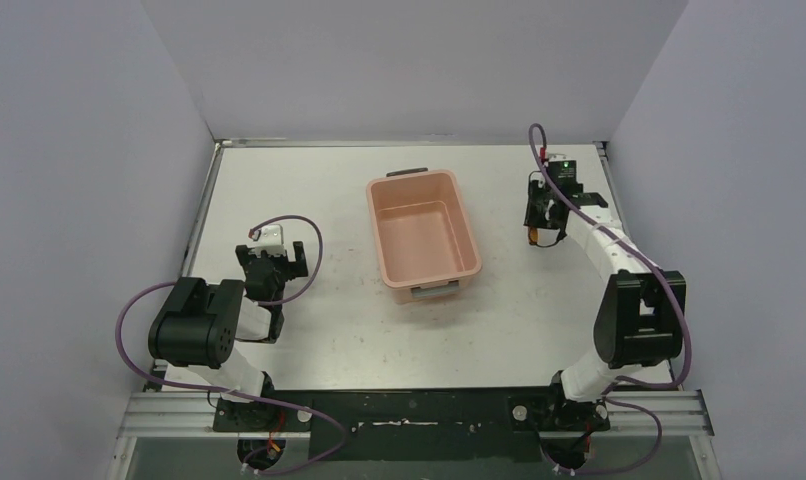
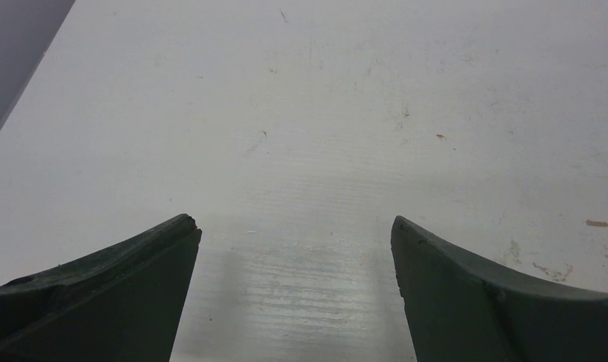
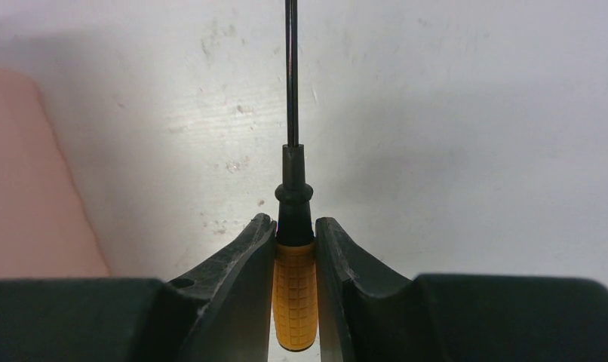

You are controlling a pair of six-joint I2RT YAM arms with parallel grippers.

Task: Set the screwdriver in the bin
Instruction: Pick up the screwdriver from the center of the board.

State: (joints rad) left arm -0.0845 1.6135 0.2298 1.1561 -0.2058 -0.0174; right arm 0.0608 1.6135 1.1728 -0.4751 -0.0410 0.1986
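The salmon-pink bin [image 1: 381, 235] stands in the middle of the table and holds nothing; part of its wall shows at the left of the right wrist view [image 3: 29, 188]. My right gripper [image 1: 541, 222] is to the right of the bin, low over the table. It [image 3: 295, 226] is shut on the orange handle of the screwdriver [image 3: 295, 290], whose thin black shaft points away from the wrist. A bit of orange shows under the gripper in the top view [image 1: 532, 238]. My left gripper [image 1: 274, 262] is open and holds nothing, to the left of the bin; it shows open in the left wrist view [image 2: 295, 226].
Grey walls close in the table on the left, back and right. A raised metal edge [image 1: 409, 142] runs along the back. Purple cables loop off both arms.
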